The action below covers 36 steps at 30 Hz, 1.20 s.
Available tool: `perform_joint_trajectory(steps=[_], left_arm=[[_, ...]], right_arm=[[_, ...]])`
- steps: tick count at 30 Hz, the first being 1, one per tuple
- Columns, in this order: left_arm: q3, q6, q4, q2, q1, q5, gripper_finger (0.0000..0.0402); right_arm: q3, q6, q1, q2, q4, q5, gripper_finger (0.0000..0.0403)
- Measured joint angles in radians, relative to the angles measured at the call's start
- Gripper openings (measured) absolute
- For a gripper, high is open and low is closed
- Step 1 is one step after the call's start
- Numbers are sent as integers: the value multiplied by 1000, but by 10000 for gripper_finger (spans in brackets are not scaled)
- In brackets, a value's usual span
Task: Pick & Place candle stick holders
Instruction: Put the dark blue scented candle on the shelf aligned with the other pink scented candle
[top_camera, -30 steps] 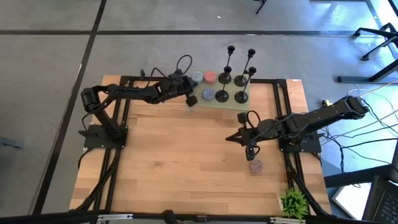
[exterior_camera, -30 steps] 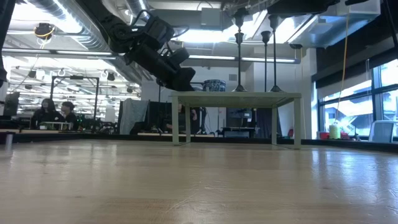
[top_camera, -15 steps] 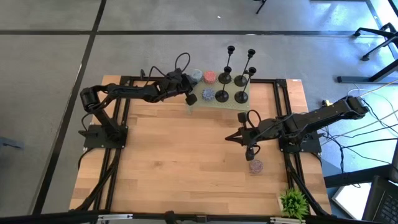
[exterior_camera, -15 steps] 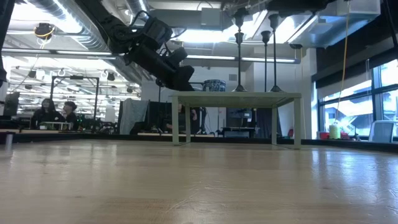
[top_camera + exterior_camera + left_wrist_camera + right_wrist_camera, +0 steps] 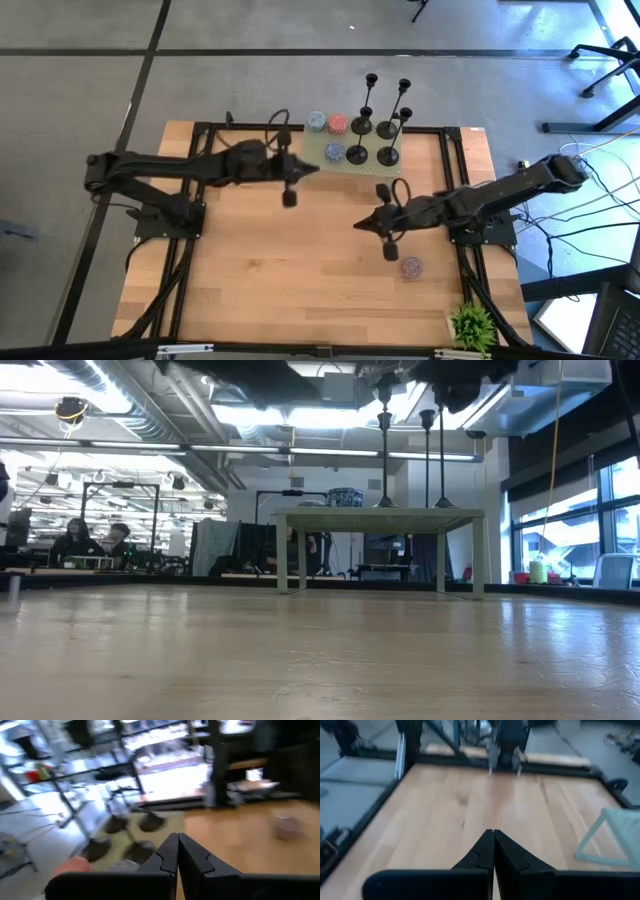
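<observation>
Four black candle stick holders (image 5: 372, 140) stand by their round bases on a small pale green table (image 5: 318, 158) at the far middle of the wooden table. Their stems (image 5: 384, 455) also rise above the green table top (image 5: 380, 514) in the low view. My left gripper (image 5: 314, 168) is shut and empty in the air at the green table's near left corner; its wrist view (image 5: 177, 845) shows the holder bases (image 5: 140, 851) ahead. My right gripper (image 5: 358, 224) is shut and empty (image 5: 493, 840) over the bare wood, pointing toward the table's left edge.
Three small round jars (image 5: 327, 123) stand on the green table to the left of the holders. Another jar (image 5: 411, 266) sits on the wood near my right arm. A green plant (image 5: 472, 325) stands at the near right corner. The left and near wood (image 5: 260, 270) holds nothing.
My left arm has risen and stretched out, and its gripper has risen to the top edge of the low view, now pointing right at the green table's near left corner. My right gripper has moved a little toward the table's left edge.
</observation>
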State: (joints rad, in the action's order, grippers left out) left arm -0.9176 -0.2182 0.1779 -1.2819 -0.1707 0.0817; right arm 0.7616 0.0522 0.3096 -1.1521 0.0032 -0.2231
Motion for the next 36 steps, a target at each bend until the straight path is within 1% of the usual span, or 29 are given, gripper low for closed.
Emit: perform_joint_trajectory(steps=[2,4,6,8,11,14,17,19,22,25,27,29,31,34,36], left_arm=[[0,0,-87,46,55,0,2],[9,34,-136,77,113,5,2],[35,74,-144,94,164,6,2],[56,94,-141,97,207,5,2],[80,99,-139,92,251,5,2],[83,31,-121,73,266,15,2],[82,22,-35,49,263,39,3],[82,24,-8,29,256,32,9],[82,24,-9,-1,251,28,27],[82,24,-11,-29,247,28,51],[82,25,-10,-43,248,29,67],[82,34,-8,-50,248,28,80],[82,46,-2,-50,248,28,89],[82,82,5,-50,248,29,95],[82,100,5,-50,248,29,97]], right_arm=[[0,6,0,-44,10,-1,5],[-1,43,-2,-89,57,-1,5],[0,89,-8,-130,114,-1,5],[4,98,-10,-154,104,-2,5],[34,98,-10,-174,58,-33,7],[68,98,-10,-177,39,-35,10],[102,98,-10,-177,38,-36,11],[119,97,-12,-177,40,-38,11],[128,47,-17,-177,44,-82,11],[128,30,-19,-177,50,-125,12],[128,46,-22,-177,80,-164,12],[128,105,-27,-177,95,-198,12],[128,125,-40,-177,97,-177,12],[128,78,-56,-177,97,-59,12],[128,60,-60,-177,87,-8,12]])
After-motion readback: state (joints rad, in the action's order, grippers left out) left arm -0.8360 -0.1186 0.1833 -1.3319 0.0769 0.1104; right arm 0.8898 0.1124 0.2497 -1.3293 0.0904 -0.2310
